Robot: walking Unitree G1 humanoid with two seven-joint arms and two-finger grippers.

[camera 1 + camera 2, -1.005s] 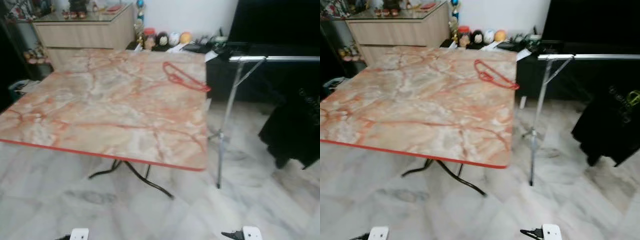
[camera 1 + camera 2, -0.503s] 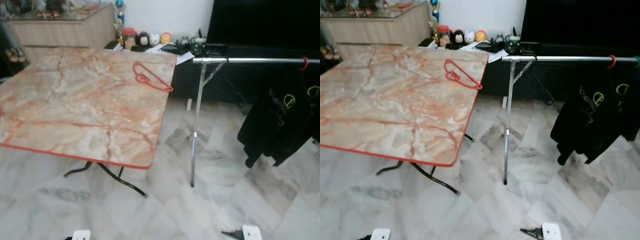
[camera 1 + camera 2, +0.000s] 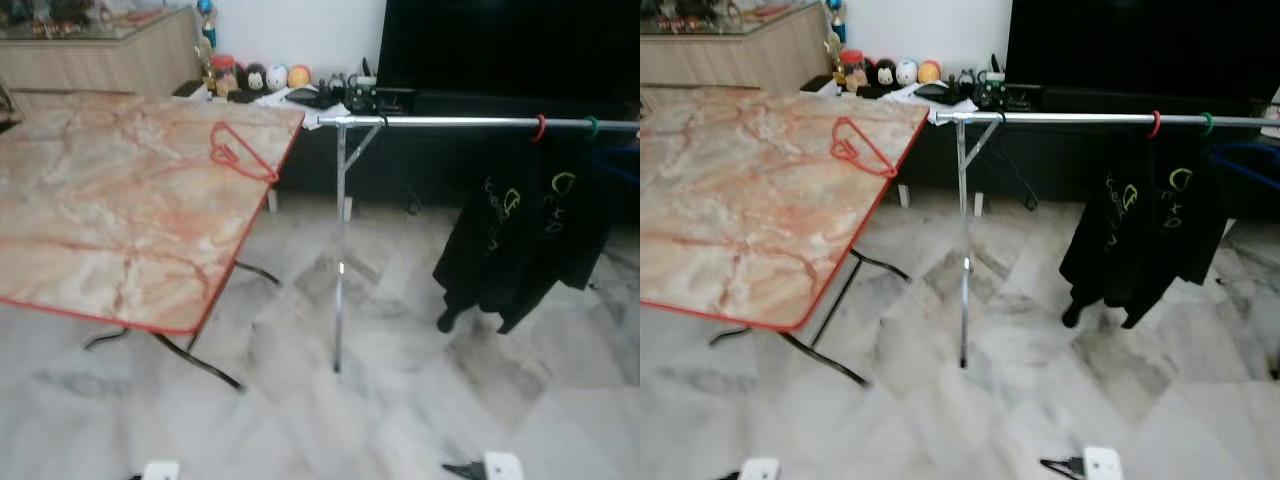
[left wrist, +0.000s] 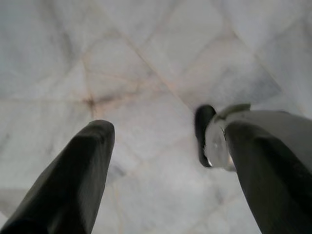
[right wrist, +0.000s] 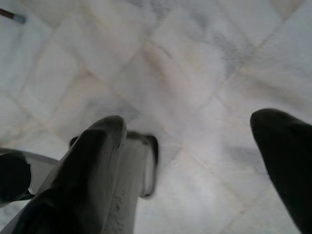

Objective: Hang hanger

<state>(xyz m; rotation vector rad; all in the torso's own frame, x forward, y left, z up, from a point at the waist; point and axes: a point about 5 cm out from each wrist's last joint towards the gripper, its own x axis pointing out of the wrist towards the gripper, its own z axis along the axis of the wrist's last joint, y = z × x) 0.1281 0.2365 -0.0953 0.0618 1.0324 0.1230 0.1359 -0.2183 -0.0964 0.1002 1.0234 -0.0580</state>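
The robot has swung its head round to the right since a second ago: the marble-patterned folding table that sat square in front of it now lies off to its left, and the silver clothes rail, before just an end poking in at the right edge, now runs across the upper right of the view on its thin upright pole. The red hanger lies flat on the table near the far right corner, just where it lay on the tabletop before, its tip at the table's red edge, well apart from the rail. Dark garments hang from the rail on a red hook and a green hook, now in full sight. Behind the table a low cabinet and a row of small round ornaments stand by the wall. Both arms hang low over the pale marble floor. The left gripper has its fingers spread wide with nothing between them, and the right gripper likewise hangs wide open and empty, its fingers over bare tiles.
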